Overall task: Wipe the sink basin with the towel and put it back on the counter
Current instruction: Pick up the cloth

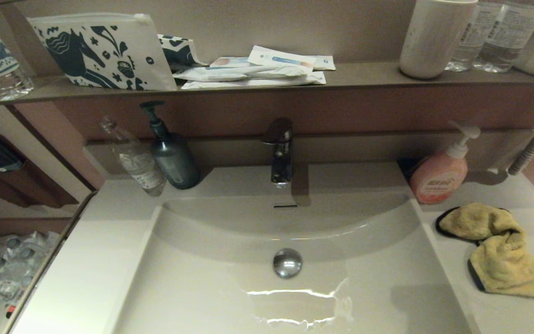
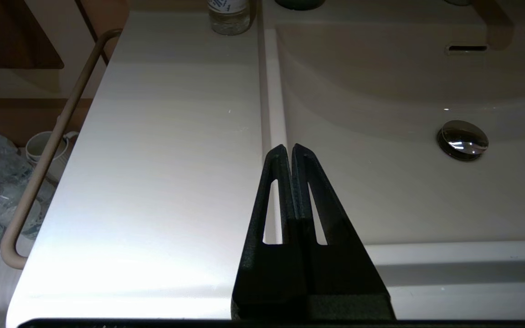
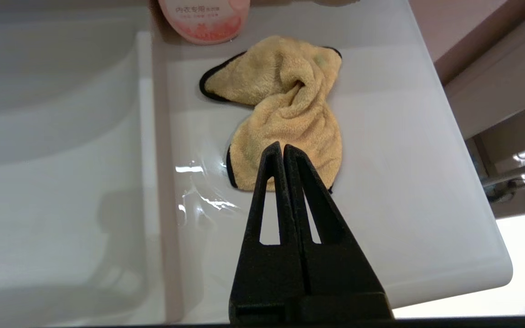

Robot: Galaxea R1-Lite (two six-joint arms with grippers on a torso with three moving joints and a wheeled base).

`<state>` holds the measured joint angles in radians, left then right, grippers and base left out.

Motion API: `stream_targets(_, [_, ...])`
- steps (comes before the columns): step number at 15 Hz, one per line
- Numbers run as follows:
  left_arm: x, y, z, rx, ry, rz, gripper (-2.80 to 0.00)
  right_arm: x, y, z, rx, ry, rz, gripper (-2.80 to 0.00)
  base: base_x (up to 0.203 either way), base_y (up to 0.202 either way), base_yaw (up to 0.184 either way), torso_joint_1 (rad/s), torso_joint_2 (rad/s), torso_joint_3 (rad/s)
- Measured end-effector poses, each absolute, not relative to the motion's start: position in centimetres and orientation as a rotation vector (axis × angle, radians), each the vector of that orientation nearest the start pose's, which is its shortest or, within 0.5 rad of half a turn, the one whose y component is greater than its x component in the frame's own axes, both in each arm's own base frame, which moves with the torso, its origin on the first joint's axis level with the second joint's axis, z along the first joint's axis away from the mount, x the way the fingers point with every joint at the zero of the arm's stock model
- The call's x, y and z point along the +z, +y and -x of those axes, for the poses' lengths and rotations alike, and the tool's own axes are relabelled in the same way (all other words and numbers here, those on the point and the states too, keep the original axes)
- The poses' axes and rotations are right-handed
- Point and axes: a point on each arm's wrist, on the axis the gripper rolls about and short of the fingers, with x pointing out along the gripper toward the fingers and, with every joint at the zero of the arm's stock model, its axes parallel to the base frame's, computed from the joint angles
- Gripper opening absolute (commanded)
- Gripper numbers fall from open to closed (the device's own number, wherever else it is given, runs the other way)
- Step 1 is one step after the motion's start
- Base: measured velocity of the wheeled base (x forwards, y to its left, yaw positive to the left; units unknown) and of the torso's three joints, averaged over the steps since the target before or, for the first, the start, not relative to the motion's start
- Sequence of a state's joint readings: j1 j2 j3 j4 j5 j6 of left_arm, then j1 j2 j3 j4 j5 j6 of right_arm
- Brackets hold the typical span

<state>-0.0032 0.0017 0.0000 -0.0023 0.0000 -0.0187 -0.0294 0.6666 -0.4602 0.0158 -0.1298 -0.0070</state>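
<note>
Here your head view shows neither tool. The wrist views show the right tool point(image 3: 282, 146) pressed together above the towel point(image 3: 285, 114) on the bench point(image 3: 404, 182), just beside the pink bottle point(image 3: 204, 18) marked "内衣专用", and the left tool point(image 2: 288, 148) likewise together.

Off-white rectangular sink basin point(image 1: 230, 278): open from above, only a round chrome drain plug point(image 1: 288, 262) inside. Rear edge blocked by a chrome faucet point(image 1: 280, 155). Right off-white table point(image 1: 517, 315): crumpled mustard-yellow towel point(image 1: 494, 246) lay there, pink pump soap bottle point(image 1: 441, 174) just behind it. Left table: clear bottle point(image 1: 135, 160) and dark pump bottle point(image 1: 172, 155) stood at the rear.

A bathroom: washbasin point(image 1: 202, 260), tap point(image 1: 280, 153), soap bottle point(image 1: 439, 174), toiletry shelf point(image 1: 364, 76).
</note>
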Motion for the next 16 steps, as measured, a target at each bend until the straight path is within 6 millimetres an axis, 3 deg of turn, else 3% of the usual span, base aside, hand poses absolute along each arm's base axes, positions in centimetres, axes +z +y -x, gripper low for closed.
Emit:
stream_targets(4, [7.6,0.0,2.3,-0.003,-0.001,0.019,-2.8,19.7,-1.2,-7.7,-0.236,0.34,0.003,-2.8,0.0,0.0,0.0,0.0,0.0,0.0])
stream_targets(10, [7.6,0.0,2.3,-0.003,-0.001,0.019,-2.8,17.4,-3.1,-12.0,-0.306,0.57,-0.145,-2.8,0.0,0.0,0.0,0.0,0.0,0.0])
stream_targets(16, [7.6,0.0,2.3,-0.003,-0.001,0.019,-2.8,16.1,-4.7,-15.7,-0.314,0.633,-0.13,-2.8,0.0,0.0,0.0,0.0,0.0,0.0])
